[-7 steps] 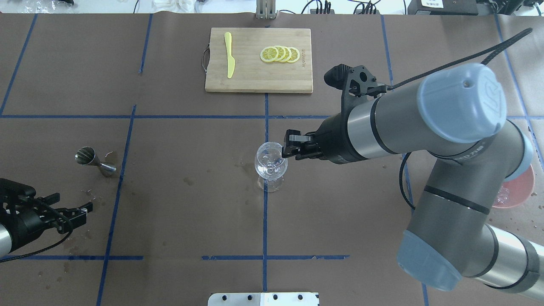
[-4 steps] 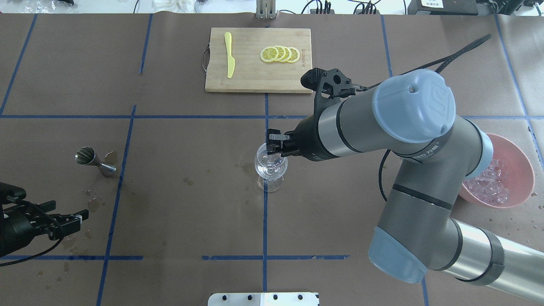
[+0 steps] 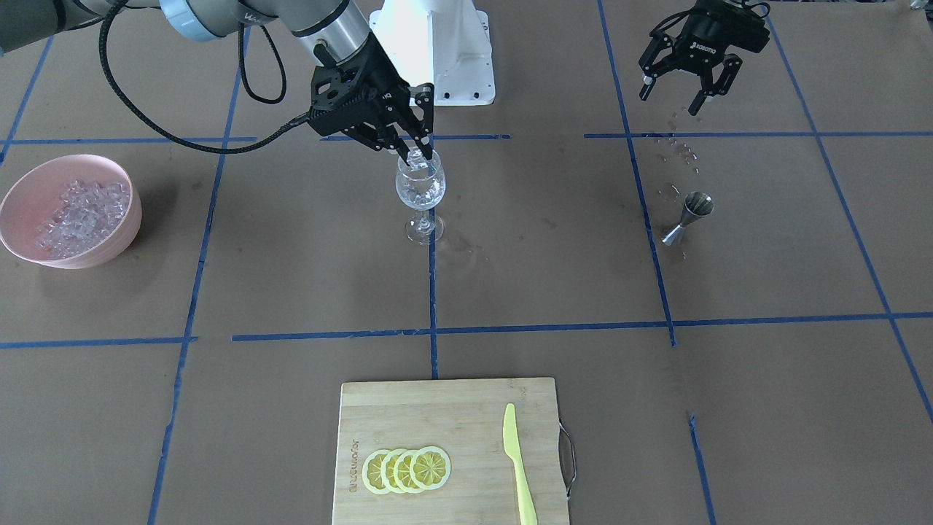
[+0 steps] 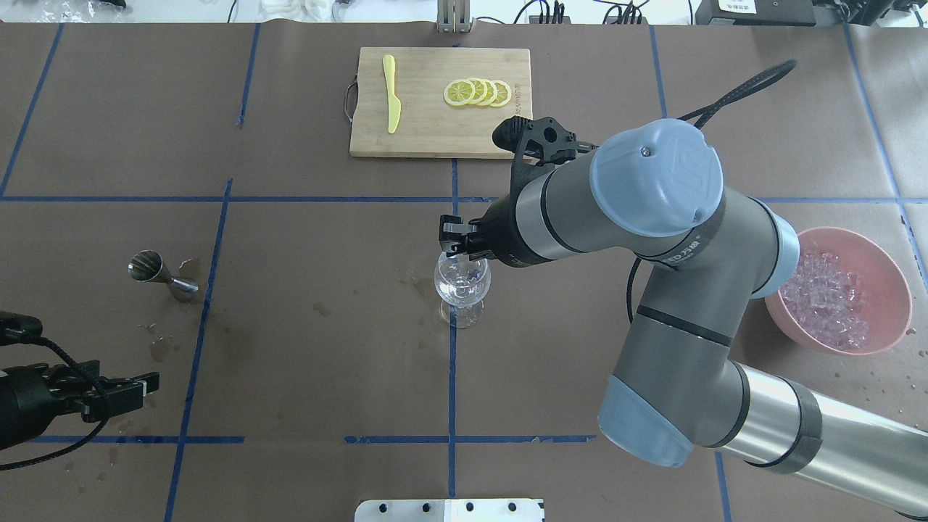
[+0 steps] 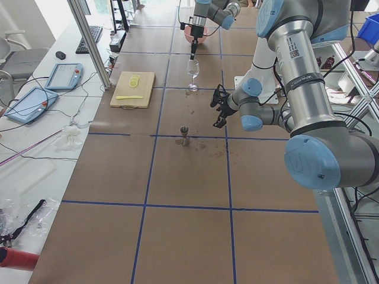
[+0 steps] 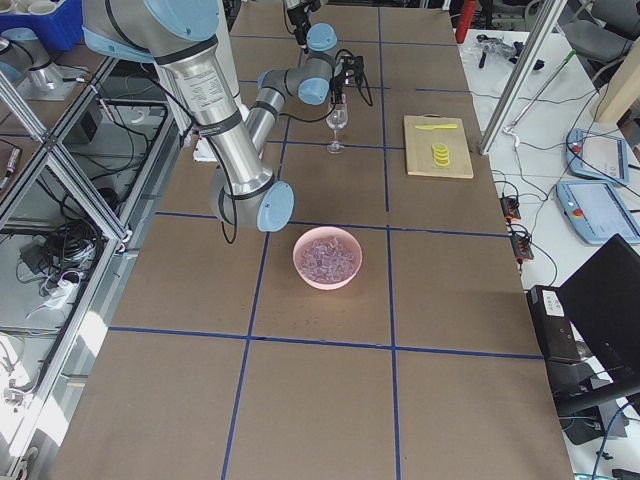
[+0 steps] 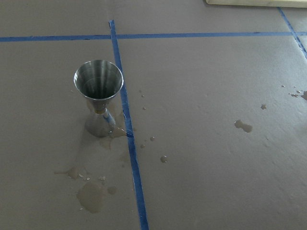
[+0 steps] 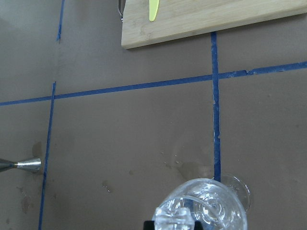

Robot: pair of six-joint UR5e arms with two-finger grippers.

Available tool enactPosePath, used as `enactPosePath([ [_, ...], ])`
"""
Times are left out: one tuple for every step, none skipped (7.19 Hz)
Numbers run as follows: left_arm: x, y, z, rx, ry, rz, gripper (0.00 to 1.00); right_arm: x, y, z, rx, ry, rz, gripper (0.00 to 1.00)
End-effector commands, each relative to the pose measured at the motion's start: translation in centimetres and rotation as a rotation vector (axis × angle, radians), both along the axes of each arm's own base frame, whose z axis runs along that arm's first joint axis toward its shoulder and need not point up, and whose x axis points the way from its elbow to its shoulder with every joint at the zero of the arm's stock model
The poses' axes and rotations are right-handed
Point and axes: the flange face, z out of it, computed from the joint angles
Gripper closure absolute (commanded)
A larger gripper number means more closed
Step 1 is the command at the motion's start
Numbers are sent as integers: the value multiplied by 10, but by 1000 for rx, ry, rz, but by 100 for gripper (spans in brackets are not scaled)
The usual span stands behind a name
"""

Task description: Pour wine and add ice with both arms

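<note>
A clear stemmed wine glass (image 4: 462, 281) stands upright at the table's middle and also shows in the front view (image 3: 420, 188). My right gripper (image 4: 451, 245) hangs just over its rim (image 3: 418, 154), shut on one clear ice cube (image 8: 173, 218). The rest of the ice (image 4: 830, 301) lies heaped in a pink bowl (image 4: 888, 275) at the right, also seen in the front view (image 3: 22, 191). My left gripper (image 4: 141, 384) is open and empty, at the near left edge (image 3: 674, 95), apart from the glass.
A steel jigger (image 4: 156, 270) stands on the left (image 7: 99, 93) among small wet spots. A bamboo cutting board (image 4: 428, 134) at the far middle holds lemon slices (image 4: 477, 92) and a yellow knife (image 4: 391, 93). Blue tape lines cross the brown table cover.
My right arm has shifted slightly left and lowered its gripper toward the glass's rim, which uncovers more of the pink bowl. My left gripper has drawn back toward the near left edge.
</note>
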Motion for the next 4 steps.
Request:
enactPosePath([
  [-15,-5,-33,-40,-2,16,0,0,1,2,-7,2,0,100],
  [-23,-11,-47,-56,25,20,0,-2,5,2,-7,2,-8,91],
  [-25,-14,-52,-56,33,17,0,-6,9,3,-9,3,-15,46],
  [-31,-16,-62,-68,43,21,0,-9,13,4,-11,6,-1,10],
])
